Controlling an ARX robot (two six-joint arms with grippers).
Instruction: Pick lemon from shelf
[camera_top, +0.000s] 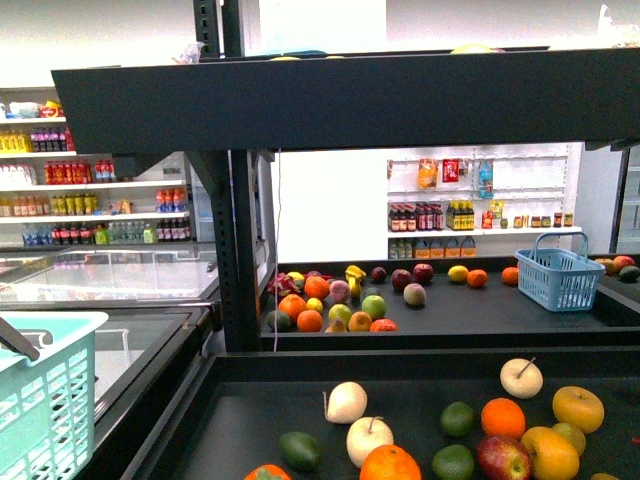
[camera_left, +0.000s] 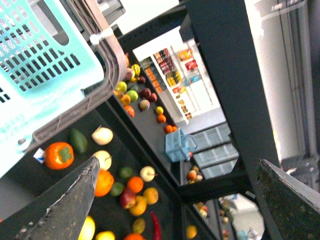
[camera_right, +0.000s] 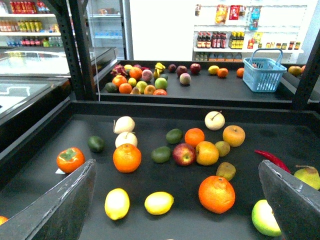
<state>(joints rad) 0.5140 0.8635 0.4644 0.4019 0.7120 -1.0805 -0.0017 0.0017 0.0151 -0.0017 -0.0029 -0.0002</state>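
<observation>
The right claw (camera_right: 176, 164) hangs low over the front of the shelf (camera_right: 50, 135). Its two dark fingers (camera_right: 60, 210) are spread wide, and nothing is between them. The left claw (camera_left: 176, 161) is tipped over sideways, up above the same tray. Its fingers (camera_left: 65, 210) are spread wide too and pinch nothing. A light green basket (camera_left: 45, 50) is right beside it.

The shelf's tray is flat and black, with a low wall round it. Nearest the right claw lie two lemons, close together but not touching: the first lemon (camera_right: 117, 203) and the second lemon (camera_right: 159, 202). A big orange (camera_right: 216, 194) sits near the second lemon. Just behind the first lemon is a smaller orange (camera_right: 127, 158), and near that a red apple (camera_right: 184, 154). A red chilli (camera_right: 272, 159) lies off by the claw's other finger. More fruit lies further back.

Behind this tray is another black tray with a heap of fruit and a blue basket (camera_right: 264, 74). Beside the shelf stands a glass-topped freezer (camera_top: 110, 280). Far away are white wall shelves (camera_top: 95, 205) full of bottles.

The first lemon is long from front to back. One tip points at the right claw and the other at the smaller orange. The second lemon lies crosswise, along the front of the tray. Its end by the big orange is a little further back.
</observation>
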